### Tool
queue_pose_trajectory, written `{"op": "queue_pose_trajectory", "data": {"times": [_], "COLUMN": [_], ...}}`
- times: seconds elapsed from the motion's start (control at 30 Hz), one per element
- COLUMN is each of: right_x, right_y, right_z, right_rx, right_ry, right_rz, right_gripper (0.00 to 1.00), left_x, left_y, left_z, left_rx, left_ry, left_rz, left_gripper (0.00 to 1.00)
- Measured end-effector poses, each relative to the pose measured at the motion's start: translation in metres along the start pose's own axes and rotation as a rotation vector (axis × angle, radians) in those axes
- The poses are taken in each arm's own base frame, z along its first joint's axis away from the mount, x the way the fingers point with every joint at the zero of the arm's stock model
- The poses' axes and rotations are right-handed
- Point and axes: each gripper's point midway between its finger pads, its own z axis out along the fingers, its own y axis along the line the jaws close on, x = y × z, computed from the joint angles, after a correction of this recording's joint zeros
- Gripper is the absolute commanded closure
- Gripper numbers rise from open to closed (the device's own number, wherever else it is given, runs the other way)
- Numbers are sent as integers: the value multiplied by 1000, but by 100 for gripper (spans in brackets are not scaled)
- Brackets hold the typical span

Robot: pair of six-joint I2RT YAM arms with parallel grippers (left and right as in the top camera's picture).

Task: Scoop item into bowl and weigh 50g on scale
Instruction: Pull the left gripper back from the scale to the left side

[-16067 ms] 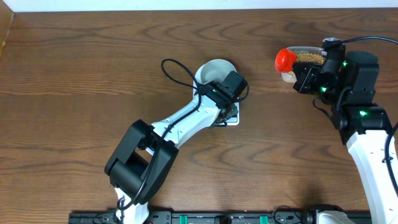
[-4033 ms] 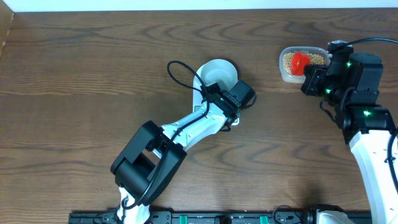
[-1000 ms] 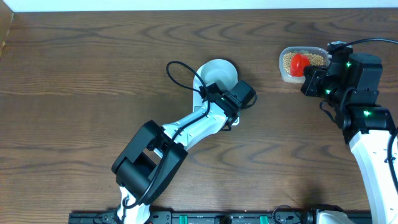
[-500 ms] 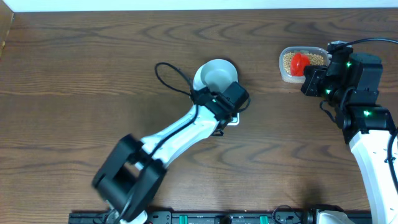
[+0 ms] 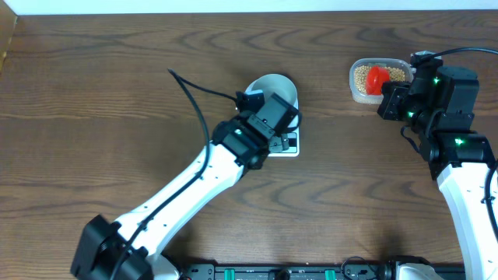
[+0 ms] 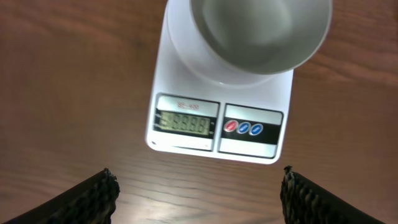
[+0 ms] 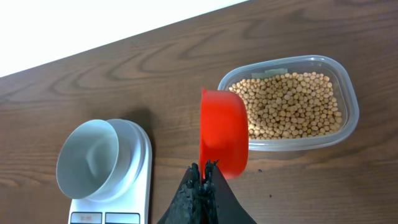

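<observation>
Left hand (image 6: 202,199) hangs right over the scale (image 6: 180,81), spread wide and holding nothing; I see both fingertips at the bottom of the wrist view. The bowl (image 6: 261,31) sits empty toward the far end of the scale. The display (image 6: 181,122) is lit, but the digits are too blurred for me to read.

Right hand (image 7: 202,186) is clamped on the handle of the red scoop (image 7: 224,134), which is up in the air above the tub (image 7: 348,93). The beans (image 7: 292,106) are all in that tub, well apart from the bowl. From here I cannot see inside the scoop.

My worries from here:
- The carry crosses a lot of open surface (image 5: 117,78). Any tilt or jerk, and round beans roll everywhere.
- My left arm sits above the bowl. If it is not moved clear, the scoop could clip it.
- A nudge to the bowl could slide it off the scale or upset the reading.
- If the scale was not zeroed with the bowl on, the number will mislead me.
- One heavy pour could overshoot the target, so tip gently.
</observation>
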Motion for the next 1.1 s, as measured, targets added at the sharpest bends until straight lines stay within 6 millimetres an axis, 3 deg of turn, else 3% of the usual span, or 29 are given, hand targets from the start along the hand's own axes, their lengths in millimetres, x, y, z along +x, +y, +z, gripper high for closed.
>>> {"op": "queue_pose_trajectory", "data": {"times": [0.03, 0.27, 0.47, 0.87, 1.1], "right_x": [0, 0, 2, 2, 2], "right_y": [0, 0, 0, 0, 0], "right_z": [0, 0, 0, 0, 0], "right_rx": [0, 1, 1, 2, 2], "right_ry": [0, 1, 7, 6, 6], "right_rz": [-3, -21, -43, -55, -55], "right_gripper": [99, 99, 99, 99, 99], "left_x": [-3, -23, -27, -45, -42], "left_y": [2, 22, 35, 52, 36], "left_z": [-3, -21, -20, -16, -21], "left_rx": [2, -5, 10, 264, 374], "left_ry": [-8, -56, -29, -16, -49], "left_rz": [40, 330, 603, 782, 874], "left_gripper": [0, 2, 2, 2, 2]}}
